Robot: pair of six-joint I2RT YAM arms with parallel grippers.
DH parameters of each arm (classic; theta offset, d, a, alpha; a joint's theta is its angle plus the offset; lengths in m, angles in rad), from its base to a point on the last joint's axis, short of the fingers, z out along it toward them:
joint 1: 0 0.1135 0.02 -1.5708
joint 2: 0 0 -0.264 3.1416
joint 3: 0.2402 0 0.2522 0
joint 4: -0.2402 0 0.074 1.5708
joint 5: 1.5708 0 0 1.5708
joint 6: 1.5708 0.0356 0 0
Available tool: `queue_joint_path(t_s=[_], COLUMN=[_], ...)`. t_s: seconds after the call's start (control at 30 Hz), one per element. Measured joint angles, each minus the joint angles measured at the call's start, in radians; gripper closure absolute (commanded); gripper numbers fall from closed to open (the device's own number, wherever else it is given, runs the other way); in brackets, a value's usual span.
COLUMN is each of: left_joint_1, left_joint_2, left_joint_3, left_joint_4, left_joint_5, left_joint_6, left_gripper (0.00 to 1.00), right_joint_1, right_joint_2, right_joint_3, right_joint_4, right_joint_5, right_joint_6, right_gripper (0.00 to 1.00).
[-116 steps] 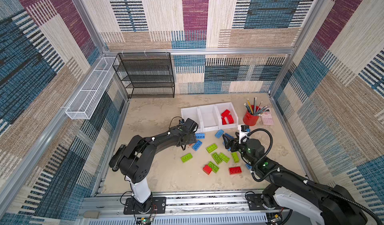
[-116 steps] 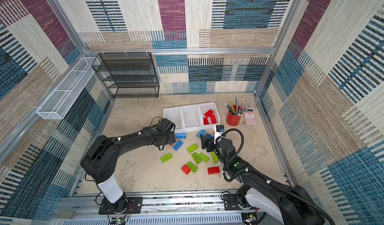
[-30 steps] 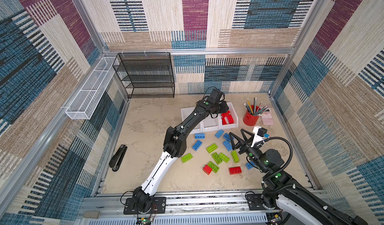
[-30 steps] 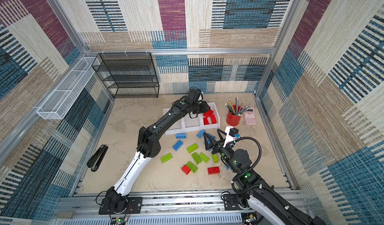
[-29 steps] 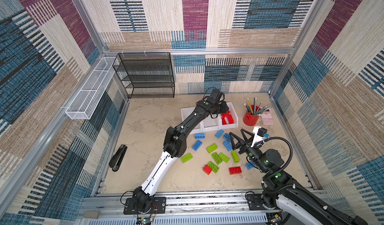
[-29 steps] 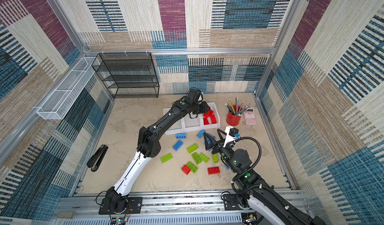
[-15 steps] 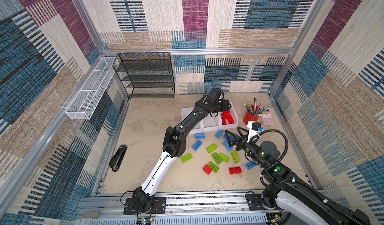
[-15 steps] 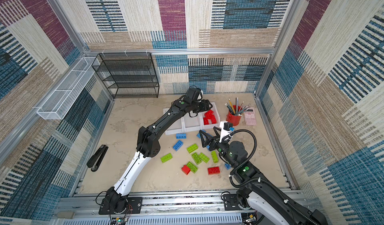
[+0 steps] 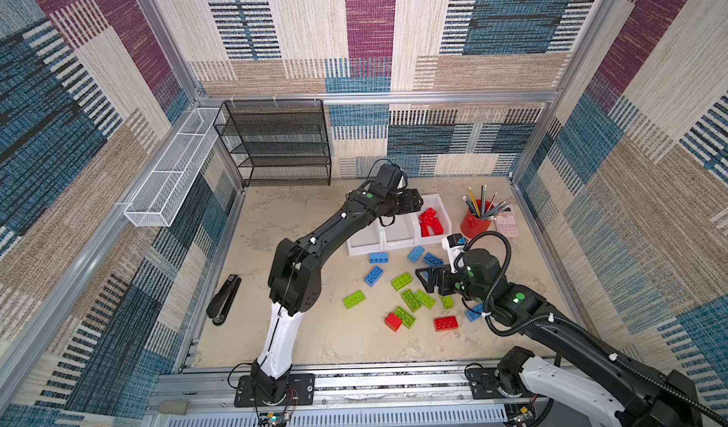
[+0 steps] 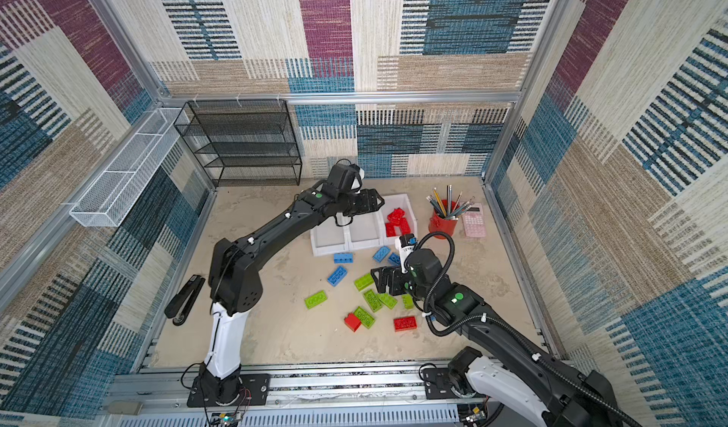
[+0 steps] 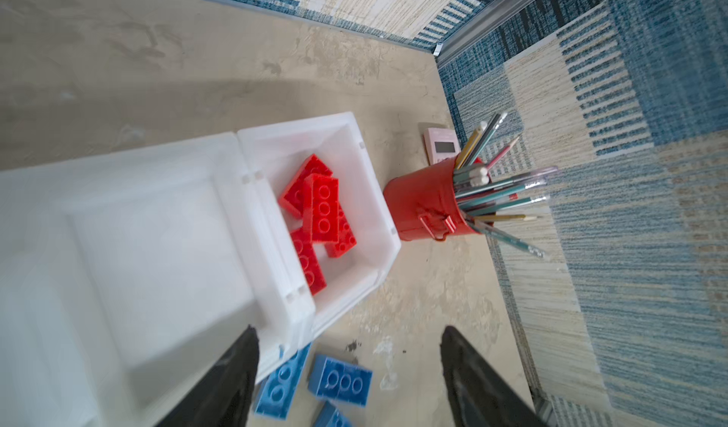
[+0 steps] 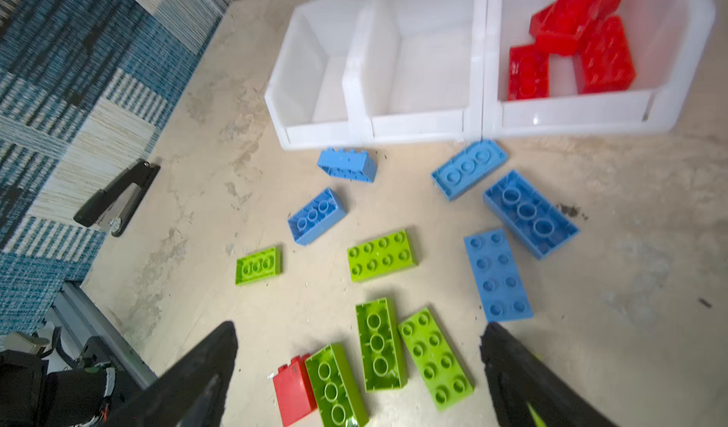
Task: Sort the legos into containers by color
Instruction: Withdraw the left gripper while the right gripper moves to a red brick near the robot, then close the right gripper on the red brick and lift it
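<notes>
Lego sort on a stained beige tabletop, boxed in by woven walls of blue, maroon and cream patchwork.
Above the containers, left gripper, jaws apart and empty; over loose green legos and blue legos, right gripper, spread wide, gripping nothing. Red legos in the end bin beside the cup. Print on the right arm's white tag too small to read.

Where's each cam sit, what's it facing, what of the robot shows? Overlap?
Both top views: high above the front rail, looking down; left arm reaches the containers, right arm hovers over loose legos.
Left wrist: on the left arm, facing red legos in the end container, beside a pencil cup; open jaws show.
Right wrist: on the right arm, facing loose legos and containers; open jaws show.
Both wrist views share the red legos.
</notes>
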Motion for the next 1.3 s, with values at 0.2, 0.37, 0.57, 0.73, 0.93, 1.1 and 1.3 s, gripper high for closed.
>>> queue_joint_path(t_s=[0.2, 0.37, 0.57, 0.73, 0.93, 1.1, 1.3], left_joint_1=[0.004, 0.003, 0.001, 0.000, 0.000, 0.000, 0.000], left_joint_2=[-0.234, -0.405, -0.573, -0.645, -0.658, -0.657, -0.657], left_joint_3=[-0.362, -0.610, -0.891, -1.038, -1.107, -1.107, -1.108], left_joint_4=[0.125, 0.237, 0.306, 0.347, 0.357, 0.376, 0.381], left_joint_5=[-0.050, -0.053, -0.080, -0.102, -0.121, -0.125, -0.125], left_joint_6=[-0.003, -0.015, -0.041, -0.046, -0.049, -0.049, -0.049], left_gripper=[0.27, 0.27, 0.27, 0.27, 0.27, 0.27, 0.27], right_joint_1=[0.011, 0.014, 0.022, 0.029, 0.070, 0.158, 0.259], right_joint_2=[0.071, 0.054, 0.037, 0.034, 0.067, 0.156, 0.254], right_joint_3=[0.037, 0.000, -0.047, -0.112, -0.150, -0.148, -0.109], right_joint_4=[-0.187, -0.262, -0.302, -0.315, -0.314, -0.308, -0.309], right_joint_5=[0.067, 0.093, 0.116, 0.120, 0.102, 0.100, 0.137], right_joint_6=[0.146, 0.254, 0.349, 0.394, 0.404, 0.404, 0.412], right_gripper=[0.01, 0.01, 0.01, 0.01, 0.05, 0.07, 0.13])
